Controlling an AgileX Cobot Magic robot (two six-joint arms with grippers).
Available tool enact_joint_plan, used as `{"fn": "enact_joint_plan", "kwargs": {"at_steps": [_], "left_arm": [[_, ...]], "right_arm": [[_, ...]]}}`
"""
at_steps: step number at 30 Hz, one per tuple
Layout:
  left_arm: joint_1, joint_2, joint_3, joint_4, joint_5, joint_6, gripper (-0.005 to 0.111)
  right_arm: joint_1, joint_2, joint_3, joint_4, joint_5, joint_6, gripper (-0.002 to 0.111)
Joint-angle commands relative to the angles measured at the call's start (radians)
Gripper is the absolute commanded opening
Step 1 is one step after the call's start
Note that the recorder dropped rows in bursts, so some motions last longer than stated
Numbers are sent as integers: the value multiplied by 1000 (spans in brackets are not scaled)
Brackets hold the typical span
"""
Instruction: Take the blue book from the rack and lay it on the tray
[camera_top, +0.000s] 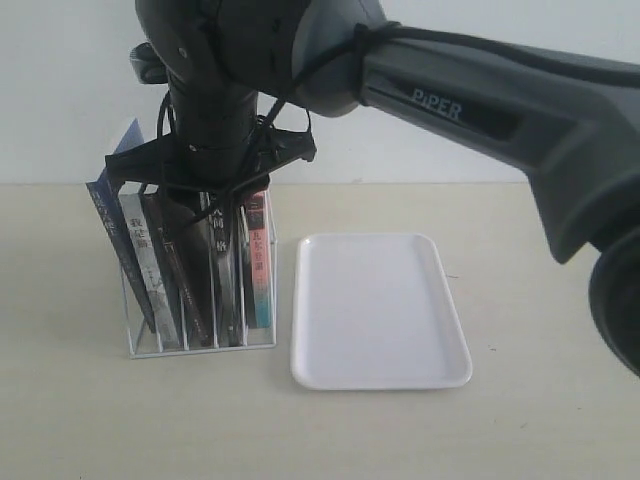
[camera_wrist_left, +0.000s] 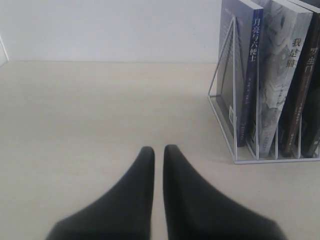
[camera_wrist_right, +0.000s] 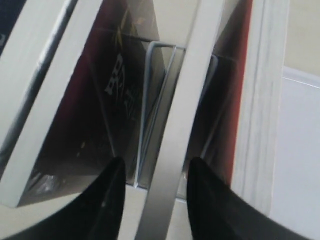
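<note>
Nothing is lifted yet: the dark blue paperback book (camera_top: 118, 235) stands at the 9 o'clock end of the white wire rack (camera_top: 262, 345), with the flat white plastic tray (camera_top: 380, 310) at its 3 o'clock. The right gripper (camera_wrist_right: 155, 167), spread, straddles a pale page edge, seemingly another book's; the left gripper (camera_wrist_left: 159, 150) is pressed together.

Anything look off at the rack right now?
Yes: the right gripper is open astride a middle book in the rack, not the blue book, which leans at the end farthest from the tray.

Exterior frontal; both wrist views toward the rack (camera_top: 205, 349), right closest.
</note>
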Motion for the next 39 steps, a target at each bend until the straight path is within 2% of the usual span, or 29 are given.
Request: {"fn": "enact_joint_plan", "kwargs": {"at_steps": [1,3,10,22,39], "left_arm": [[-8,-2,4,3,-8,4,6],[-8,-2,4,3,-8,4,6],[-8,-2,4,3,-8,4,6],[-8,-2,4,3,-8,4,6],[-8,-2,4,3,-8,4,6]], "right_arm": [[-7,-1,-5,-8,-21,1,14],[-7,-1,-5,-8,-23,-2,-1],[-7,-18,-5,-17,-23,-9,0],[-7,-186,-5,-27,-39,-10,0],[-7,-189,-5,-36,-9,-31,0]]}}
